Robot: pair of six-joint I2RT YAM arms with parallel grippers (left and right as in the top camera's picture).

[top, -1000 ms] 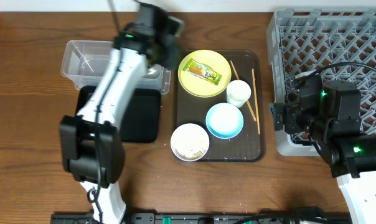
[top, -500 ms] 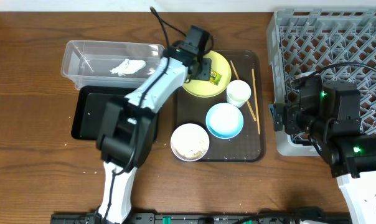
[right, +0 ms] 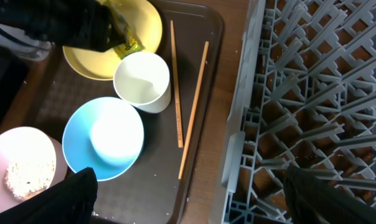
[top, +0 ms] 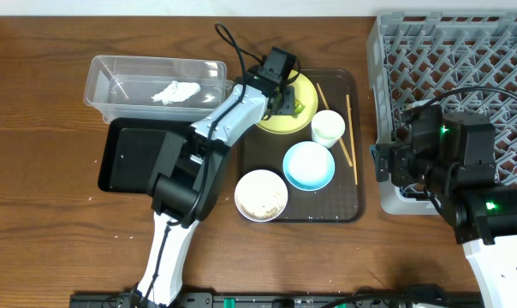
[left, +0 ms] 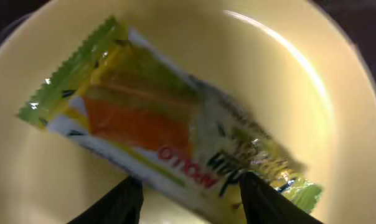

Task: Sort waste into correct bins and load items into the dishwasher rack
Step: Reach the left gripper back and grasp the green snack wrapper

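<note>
Across the wooden desk (top: 36, 103), biggest first: the grey dishwasher rack (top: 464, 43) at the right edge, no dishes on the visible part of its lattice floor. Over its near left corner, the right arm (top: 451, 162), right jaws spread wide and holding nothing, probably placed within reach of both dishes and rack.

Beside the rack, at centre, the dark-brown serving tray (top: 348, 205) with all the crockery gathered on it. Stretched diagonally from the near edge to that tray's far left corner, the left arm (top: 228, 115), passing above the shallow black tray (top: 126, 162). Behind that, the clear tub (top: 104, 73), a crumpled white wrapper (top: 175, 91) already inside.

On the serving tray, the yellow plate (top: 303, 120) farthest back, then the light-blue bowl (top: 309, 165), the white bowl (top: 261, 195) nearest, and the small white cup (top: 328, 128) just beside the plate.

Flat on the plate, a green-and-orange snack packet (left: 157, 124). Left jaws about half open, one finger either side of its lower edge, nothing gripped; apparently lined up to pinch it as waste for a bin.

Right of the cup, two thin chopsticks (right: 174, 87), loose on the tray. In the white bowl, pale rice-like grains (top: 263, 201), presumably to be tipped out before racking.

In the way: cup close by the plate's rim, leaving little room on that side; packet lying flat, so likely hard to get fingers under.
</note>
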